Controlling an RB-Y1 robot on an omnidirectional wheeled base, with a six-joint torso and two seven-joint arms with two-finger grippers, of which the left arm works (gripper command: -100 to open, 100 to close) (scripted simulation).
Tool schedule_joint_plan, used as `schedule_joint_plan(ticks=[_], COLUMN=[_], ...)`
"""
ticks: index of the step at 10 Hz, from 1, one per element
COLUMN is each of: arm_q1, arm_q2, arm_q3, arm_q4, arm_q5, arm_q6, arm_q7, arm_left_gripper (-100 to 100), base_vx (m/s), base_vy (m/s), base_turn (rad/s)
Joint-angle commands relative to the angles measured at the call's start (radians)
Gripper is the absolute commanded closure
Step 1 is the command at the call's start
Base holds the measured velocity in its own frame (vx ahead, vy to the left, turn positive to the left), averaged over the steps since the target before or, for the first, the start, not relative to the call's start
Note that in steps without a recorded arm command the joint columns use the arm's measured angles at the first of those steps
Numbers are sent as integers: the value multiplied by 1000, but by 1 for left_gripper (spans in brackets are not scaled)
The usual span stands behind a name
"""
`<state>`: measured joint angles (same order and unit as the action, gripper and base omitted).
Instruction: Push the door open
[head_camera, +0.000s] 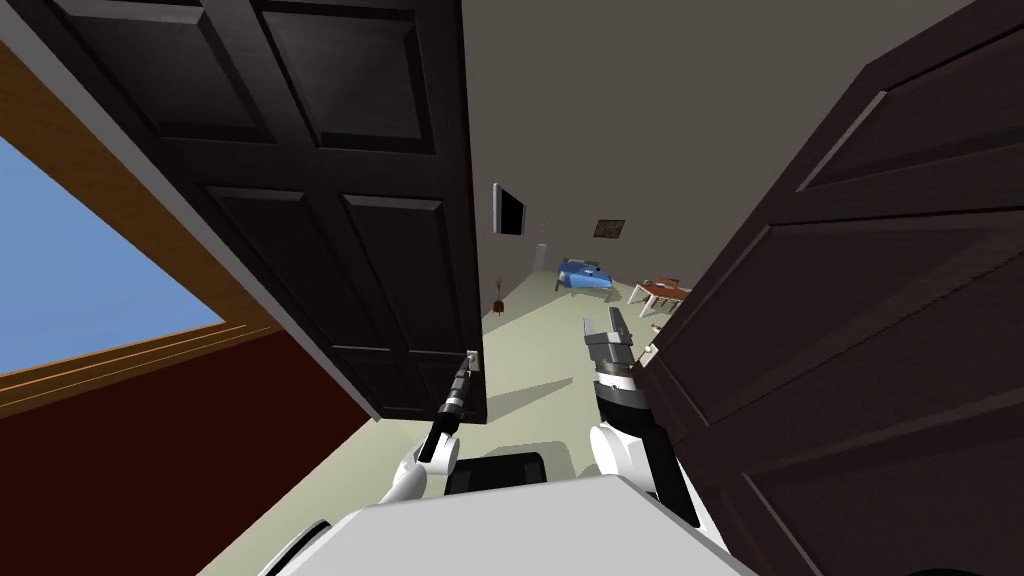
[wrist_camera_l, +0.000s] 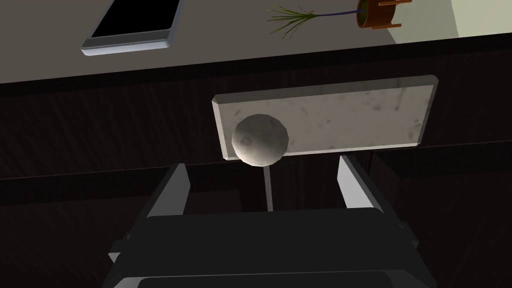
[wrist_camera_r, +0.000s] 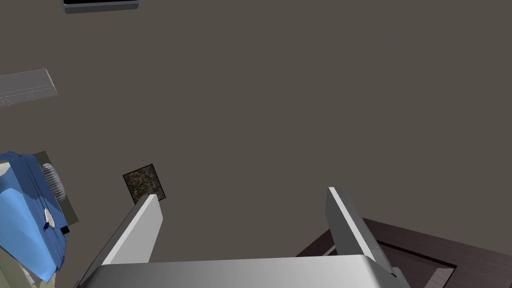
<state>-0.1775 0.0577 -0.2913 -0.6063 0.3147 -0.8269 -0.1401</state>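
- Standing ajar at the robot's left front, the left door leaf (head_camera: 330, 200) is very dark brown, almost black, with recessed rectangular panels in pairs down its face.
- Its free edge is next to a gap through which a pale floor (head_camera: 540, 350) and a grey wall run deeper into the room.
- A second dark panelled door leaf (head_camera: 860, 330) stands on the robot's right side of that gap.
- Low on the left leaf, near its free edge, is a pale grey mottled handle plate (wrist_camera_l: 350, 117), long and flat, with a round grey knob (wrist_camera_l: 260, 139) at one end.
- The left gripper (head_camera: 466, 368) reaches up to that plate. Its fingers (wrist_camera_l: 175, 185) are spread apart with the knob just beyond their tips, and I cannot tell whether they touch the door.
- The right gripper (head_camera: 605, 325) is raised in the gap close to the right leaf, with its blades apart and nothing between them.
- A wall screen (head_camera: 509, 210), a potted plant (wrist_camera_l: 375, 12) and a blue piece of furniture (head_camera: 583, 274) lie beyond the doors.
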Motion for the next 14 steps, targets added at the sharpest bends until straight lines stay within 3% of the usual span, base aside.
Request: schedule_joint_plan(ticks=[1, 3, 4, 9, 14], arm_q1=[-1, -4, -4, -4, -6], arm_q2=[-4, -6, -6, -6, 17], arm_q3=[3, 4, 4, 4, 46], arm_q4=[3, 7, 7, 7, 15], arm_q5=[1, 1, 1, 1, 22], arm_q6=[-4, -7, -7, -7, -7], arm_q7=[0, 0, 0, 0, -11], arm_left_gripper=[-100, -100, 100, 100, 100], base_vx=[183, 138, -20, -14, 147], base_vy=[-12, -10, 0, 2, -53], base_turn=[-15, -13, 1, -2, 28])
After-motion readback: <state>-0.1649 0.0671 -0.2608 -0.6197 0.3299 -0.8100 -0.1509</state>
